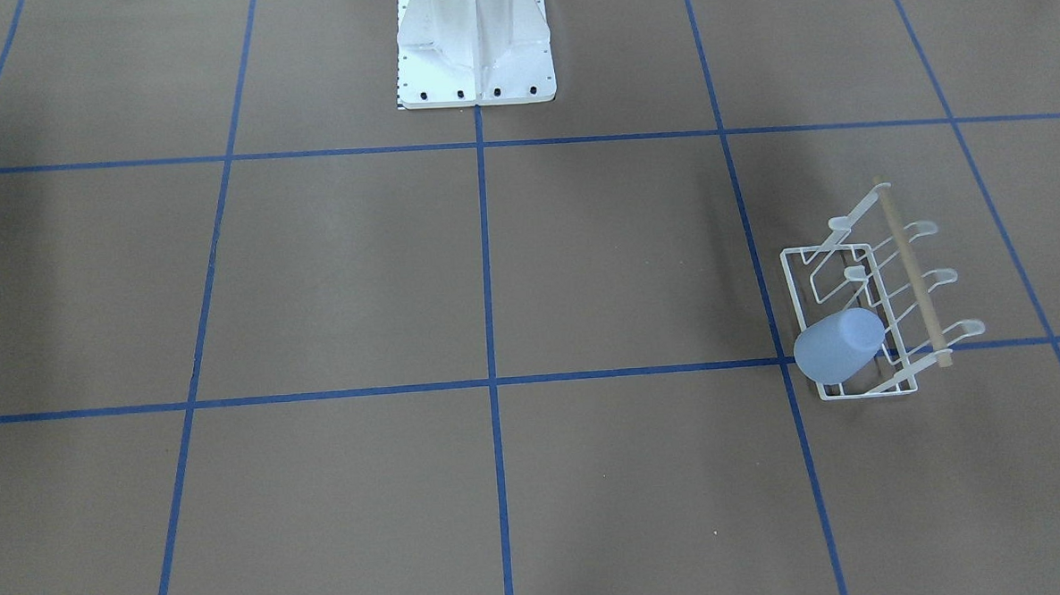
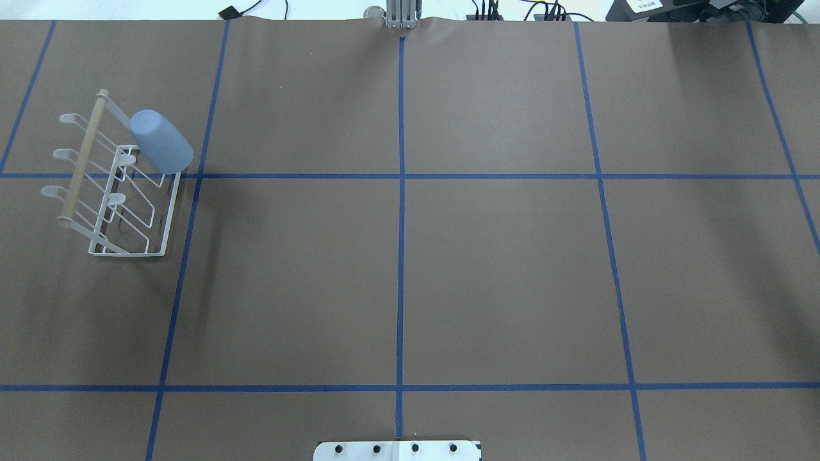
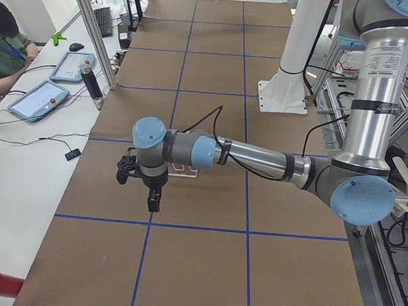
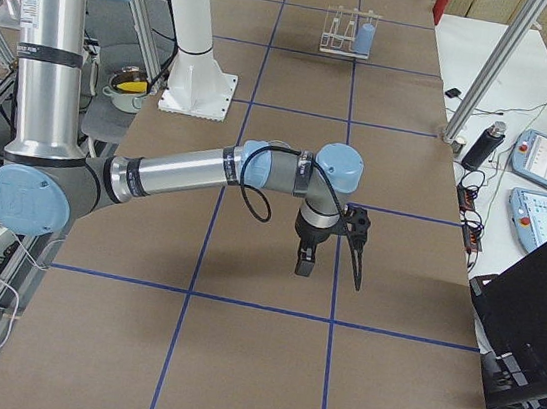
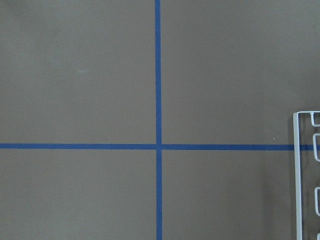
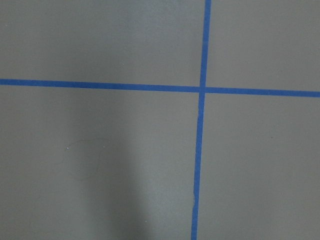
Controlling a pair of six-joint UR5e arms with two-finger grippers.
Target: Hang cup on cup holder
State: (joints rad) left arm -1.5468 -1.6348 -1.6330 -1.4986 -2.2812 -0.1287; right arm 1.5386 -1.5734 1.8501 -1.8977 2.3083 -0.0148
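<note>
Light-blue plastic tumbler [image 1: 841, 346], likely light, stiff and slick, sits on white wire rack [image 1: 913, 272] near left jaws; its sidewall suits grasping. Whether either jaws are spread cannot be told.

You are working in a robotics lab, not a home or a shop. Below the jaws of the left gripper [image 3: 152, 199] and the right gripper [image 4: 304, 261] stretches a wide table [image 2: 500, 275] covered in brown paper and ruled into squares with blue tape [image 2: 401, 224]. Back from the jaws, on the robot's side, a white pedestal [image 1: 474, 41] is bolted to the table. Out past the jaws, away from the robot, your white bench [image 3: 27, 165] carries teach pendants [image 3: 35, 99], with aluminium frame posts [image 3: 94, 33] along its edge and a laptop [image 4: 531, 319] near it. A colleague [image 3: 7, 43] sits there beside a pendant.
</note>
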